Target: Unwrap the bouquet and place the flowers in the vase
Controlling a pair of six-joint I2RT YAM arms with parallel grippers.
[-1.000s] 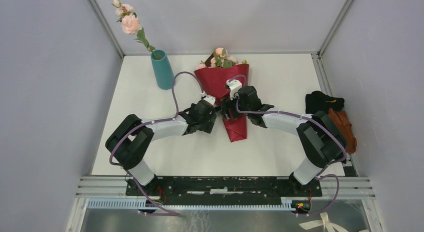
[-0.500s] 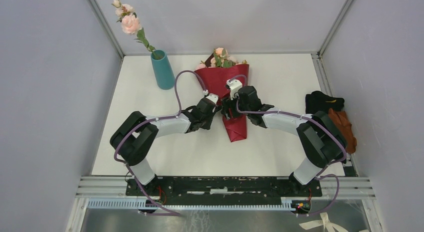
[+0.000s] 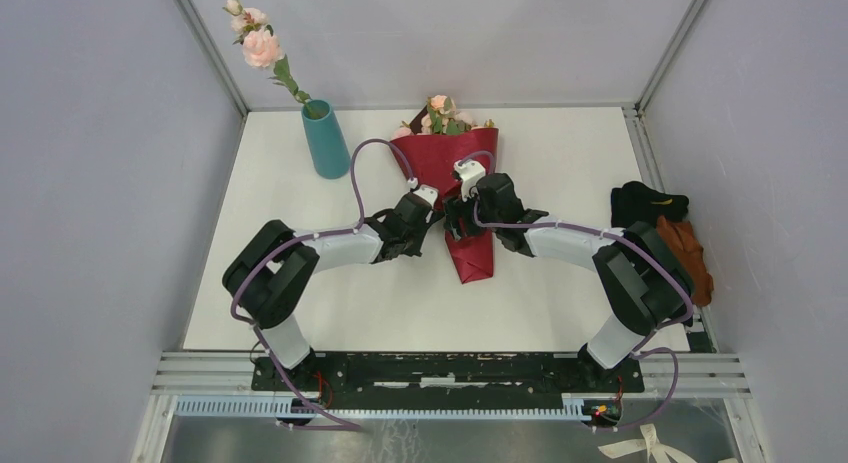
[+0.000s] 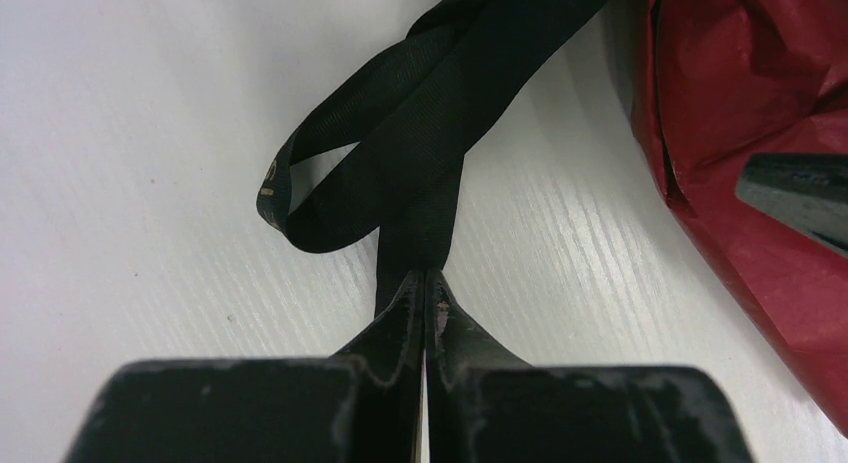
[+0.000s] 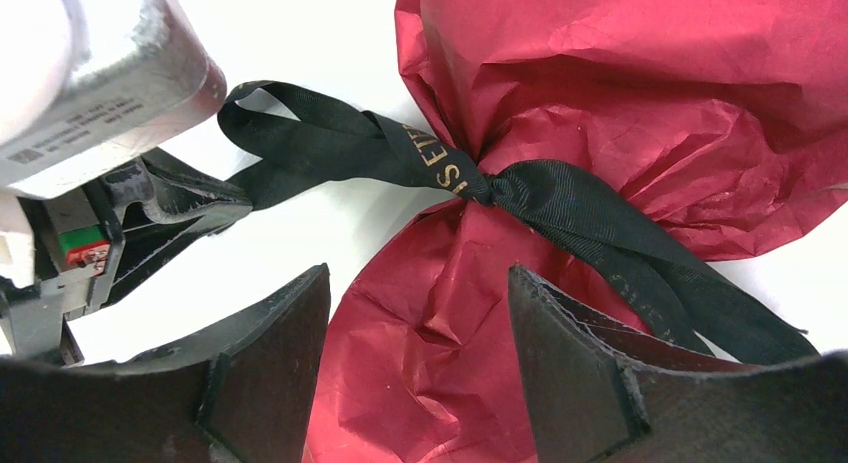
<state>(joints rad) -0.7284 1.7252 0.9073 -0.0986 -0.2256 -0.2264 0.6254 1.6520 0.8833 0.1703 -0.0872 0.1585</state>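
The bouquet [image 3: 445,163] lies mid-table, a maroon paper cone [image 5: 620,73] with pink flowers [image 3: 440,115] at its far end. A black ribbon [image 5: 560,198] is knotted round its waist. One ribbon tail [image 4: 420,163] runs left across the white table, and my left gripper [image 4: 428,275] is shut on it, just left of the cone [image 3: 432,223]. My right gripper [image 5: 420,283] stands open over the cone's narrow lower part, a finger on either side of the paper below the knot. The teal vase [image 3: 325,141] stands far left with one pink rose stem [image 3: 262,48] in it.
A black-and-orange cloth pile [image 3: 665,228] lies at the table's right edge. Grey walls enclose the table on three sides. The left gripper's body [image 5: 100,113] sits close beside the right fingers.
My left gripper has closed, pinching the ribbon tail, and its arm has shifted slightly toward the bouquet. The right gripper and the bouquet have stayed put.
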